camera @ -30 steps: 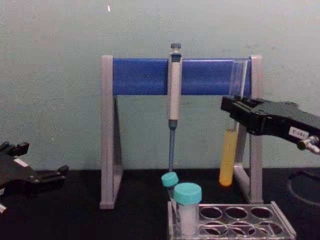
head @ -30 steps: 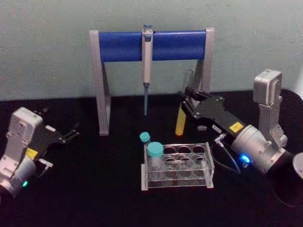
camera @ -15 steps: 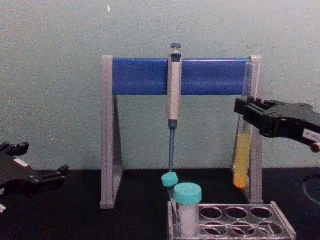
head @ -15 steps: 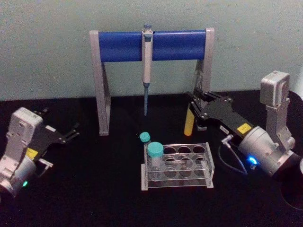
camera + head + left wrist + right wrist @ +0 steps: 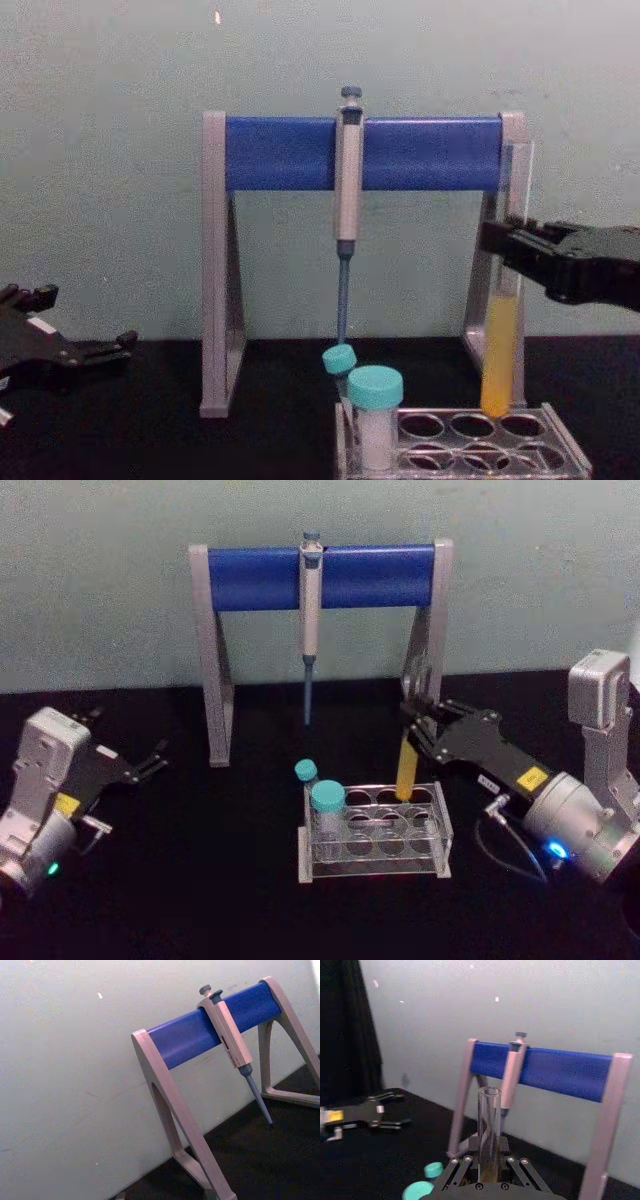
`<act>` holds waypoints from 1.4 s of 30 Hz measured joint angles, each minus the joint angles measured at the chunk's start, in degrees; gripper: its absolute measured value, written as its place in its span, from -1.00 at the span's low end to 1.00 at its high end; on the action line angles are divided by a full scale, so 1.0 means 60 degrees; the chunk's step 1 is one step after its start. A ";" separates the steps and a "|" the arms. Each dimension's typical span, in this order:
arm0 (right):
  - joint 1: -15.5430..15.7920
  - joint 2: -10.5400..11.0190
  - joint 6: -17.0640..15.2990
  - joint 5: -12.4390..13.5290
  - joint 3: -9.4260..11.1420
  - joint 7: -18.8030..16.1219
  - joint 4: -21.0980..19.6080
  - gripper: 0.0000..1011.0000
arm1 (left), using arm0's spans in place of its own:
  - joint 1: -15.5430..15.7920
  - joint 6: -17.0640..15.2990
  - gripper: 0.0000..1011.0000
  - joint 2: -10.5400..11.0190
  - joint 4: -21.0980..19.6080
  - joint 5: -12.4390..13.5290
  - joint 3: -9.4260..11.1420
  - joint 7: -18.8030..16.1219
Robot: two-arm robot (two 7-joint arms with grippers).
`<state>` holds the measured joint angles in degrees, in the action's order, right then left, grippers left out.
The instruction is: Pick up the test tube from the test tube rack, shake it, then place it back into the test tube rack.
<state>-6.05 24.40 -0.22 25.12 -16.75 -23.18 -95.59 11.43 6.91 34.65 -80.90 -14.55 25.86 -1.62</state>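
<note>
So, R gripper (image 5: 416, 723) holds tube (image 5: 406, 773) over rack (image 5: 372, 867).

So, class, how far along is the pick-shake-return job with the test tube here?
Pickup is done: the right gripper holds the test tube upright. In hand: its tip is at a back-row hole of the test tube rack. Remaining: lowering it in and releasing. The left gripper sits parked.
</note>
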 joint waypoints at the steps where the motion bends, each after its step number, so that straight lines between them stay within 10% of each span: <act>1: 0.0041 0.0033 -0.0045 0.0102 -0.0032 -0.0093 -0.0064 -0.56 | 0.0000 0.0000 1.00 -0.0001 0.0000 0.0001 0.0000 0.0000; 20: -0.1165 -0.0350 0.0385 0.0796 -0.0838 -0.0882 0.1258 -0.56 | 0.0000 0.0000 1.00 0.0000 0.0000 0.0000 0.0000 0.0000; 42: -0.1245 -0.0453 0.0320 0.0293 -0.0424 0.0153 0.1539 -0.56 | 0.0000 0.0000 1.00 0.0000 0.0000 0.0001 0.0000 0.0000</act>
<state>-13.52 21.69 1.70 26.88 -19.30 -22.26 -86.36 11.43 6.91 34.65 -80.90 -14.55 25.86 -1.62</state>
